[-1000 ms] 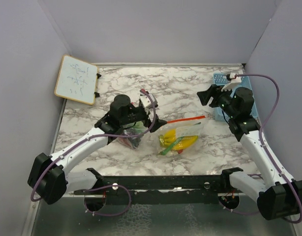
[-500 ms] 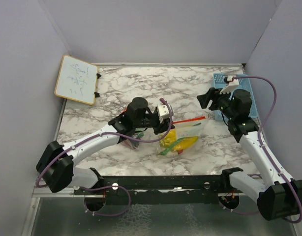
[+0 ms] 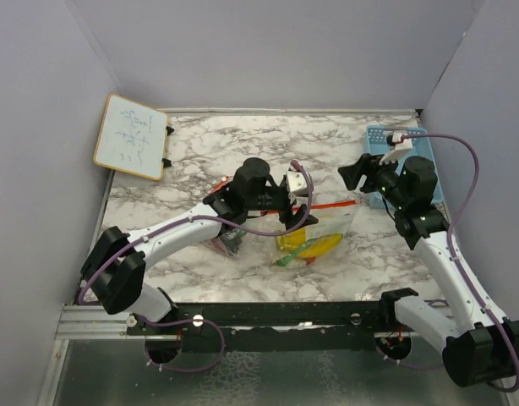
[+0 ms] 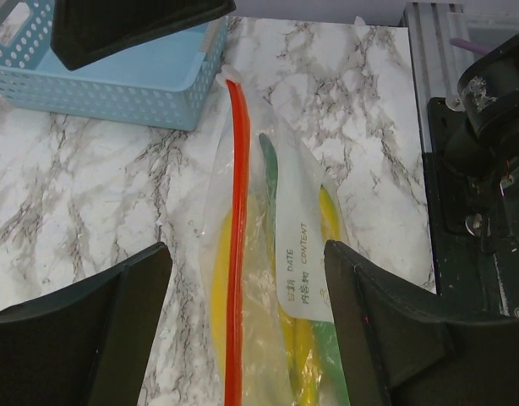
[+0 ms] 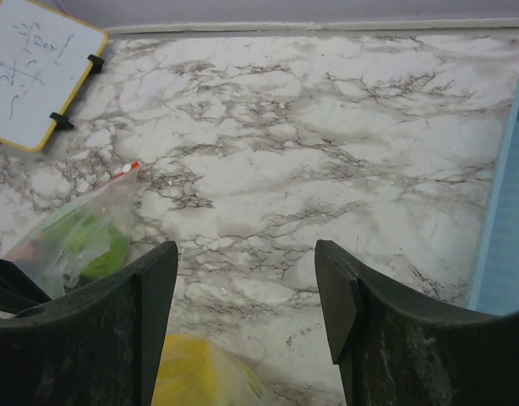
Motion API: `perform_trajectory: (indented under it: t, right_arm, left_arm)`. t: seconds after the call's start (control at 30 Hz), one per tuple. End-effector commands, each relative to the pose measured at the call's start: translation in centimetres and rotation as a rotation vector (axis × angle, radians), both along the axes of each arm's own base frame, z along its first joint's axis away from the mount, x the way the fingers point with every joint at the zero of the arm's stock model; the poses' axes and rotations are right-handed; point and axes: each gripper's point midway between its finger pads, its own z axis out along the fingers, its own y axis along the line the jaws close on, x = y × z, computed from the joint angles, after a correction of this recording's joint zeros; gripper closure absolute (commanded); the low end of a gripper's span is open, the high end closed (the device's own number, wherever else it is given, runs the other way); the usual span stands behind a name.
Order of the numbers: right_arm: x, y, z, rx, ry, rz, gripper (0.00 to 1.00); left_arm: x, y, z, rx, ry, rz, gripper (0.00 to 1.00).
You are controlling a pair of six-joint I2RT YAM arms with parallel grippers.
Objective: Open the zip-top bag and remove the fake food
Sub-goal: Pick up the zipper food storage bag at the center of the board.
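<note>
**Both grippers spread, holding nothing**

The left gripper (image 4: 245,254) hovers over a zip-top bag (image 4: 276,279) on the marble table (image 5: 327,127). Inside it: a yellow banana bunch (image 4: 221,288) and green pieces (image 4: 268,169). The right gripper (image 5: 244,249) is spread above bare marble. A second bag (image 5: 99,216) holds green fruit (image 5: 95,245). One blue basket (image 4: 116,85), one whiteboard (image 5: 31,68).

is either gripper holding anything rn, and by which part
Nothing is held. The left gripper is open over the zip-top bag; the right gripper is open too.
</note>
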Motion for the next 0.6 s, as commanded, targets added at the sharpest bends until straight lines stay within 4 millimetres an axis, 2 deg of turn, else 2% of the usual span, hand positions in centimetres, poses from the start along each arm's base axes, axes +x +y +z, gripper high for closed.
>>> perform_trajectory:
  t: [0.0,0.07,0.33,0.47,0.57]
  right_arm:
    - [-0.6,0.5,0.8,0.017,-0.011,0.030,0.34]
    - [-0.6,0.5,0.8,0.014,-0.013,0.027,0.34]
    - [-0.2,-1.0,1.1,-0.043,-0.016,-0.046,0.34]
    - [-0.5,-0.5,1.8,-0.020,-0.037,-0.020,0.34]
    - [-0.8,-0.2,2.1,-0.014,-0.041,0.000,0.34]
  left_arm:
    - [-0.6,-2.2,0.7,-0.023,-0.013,-0.062,0.26]
    - [-0.3,-3.2,0.5,-0.010,-0.014,-0.055,0.32]
    - [-0.3,-7.9,-0.5,0.032,0.003,-0.100,0.41]
    - [0.1,-8.5,-1.2,0.046,0.019,-0.094,0.51]
    - [0.6,-8.6,-2.0,0.062,0.024,-0.073,0.65]
